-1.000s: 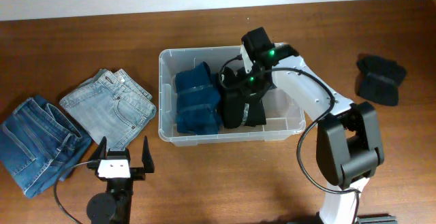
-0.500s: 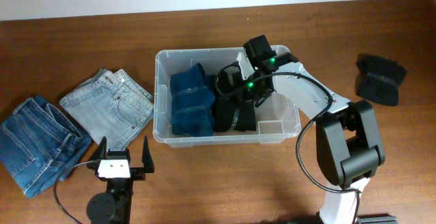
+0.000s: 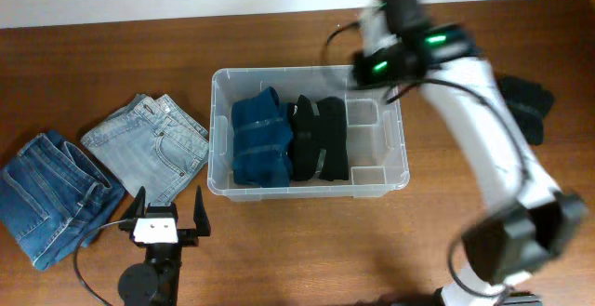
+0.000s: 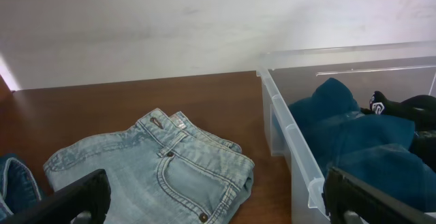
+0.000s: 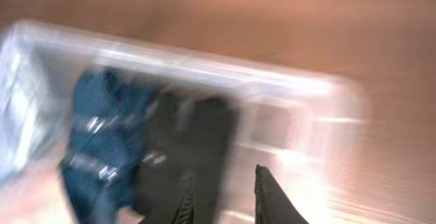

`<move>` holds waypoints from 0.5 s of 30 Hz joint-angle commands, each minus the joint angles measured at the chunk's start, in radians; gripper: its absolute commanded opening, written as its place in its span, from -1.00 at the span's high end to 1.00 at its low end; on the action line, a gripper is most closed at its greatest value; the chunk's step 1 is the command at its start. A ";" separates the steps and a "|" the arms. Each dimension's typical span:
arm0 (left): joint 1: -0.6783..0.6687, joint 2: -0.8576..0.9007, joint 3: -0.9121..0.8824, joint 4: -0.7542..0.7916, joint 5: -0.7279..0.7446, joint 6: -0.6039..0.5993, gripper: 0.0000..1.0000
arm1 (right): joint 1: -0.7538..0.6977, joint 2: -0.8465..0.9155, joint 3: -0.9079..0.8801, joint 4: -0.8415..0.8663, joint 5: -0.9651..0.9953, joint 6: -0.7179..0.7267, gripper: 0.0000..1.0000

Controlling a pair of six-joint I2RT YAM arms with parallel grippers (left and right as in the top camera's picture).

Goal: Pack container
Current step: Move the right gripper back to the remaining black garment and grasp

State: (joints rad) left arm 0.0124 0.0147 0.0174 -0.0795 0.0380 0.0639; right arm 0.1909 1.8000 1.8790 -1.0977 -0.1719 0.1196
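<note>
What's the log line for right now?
container: blue bundle, black bundle inside | right tool: above container, open, empty | left tool: open, parked | light jeans, dark jeans, black garment: outside

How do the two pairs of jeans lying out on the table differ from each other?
The light jeans are a pale, washed-out blue; the dark jeans are a deeper blue. The light jeans lie right beside the container; the dark jeans lie further left, away from it. Both are folded, rest on the table outside the container, and touch each other.
</note>
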 commanded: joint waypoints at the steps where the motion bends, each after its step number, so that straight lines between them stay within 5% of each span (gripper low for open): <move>1: 0.003 -0.008 -0.008 0.001 0.000 0.009 -0.99 | -0.149 -0.063 0.060 -0.045 0.191 -0.006 0.50; 8: 0.003 -0.008 -0.008 0.001 0.000 0.009 -0.99 | -0.550 -0.032 0.061 -0.047 0.173 -0.007 0.46; 15: 0.003 -0.008 -0.008 0.001 0.000 0.009 -0.99 | -0.813 0.092 0.061 -0.010 0.100 -0.016 -0.62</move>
State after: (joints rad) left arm 0.0124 0.0147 0.0174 -0.0799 0.0380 0.0639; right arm -0.5621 1.8400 1.9453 -1.1137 -0.0257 0.1139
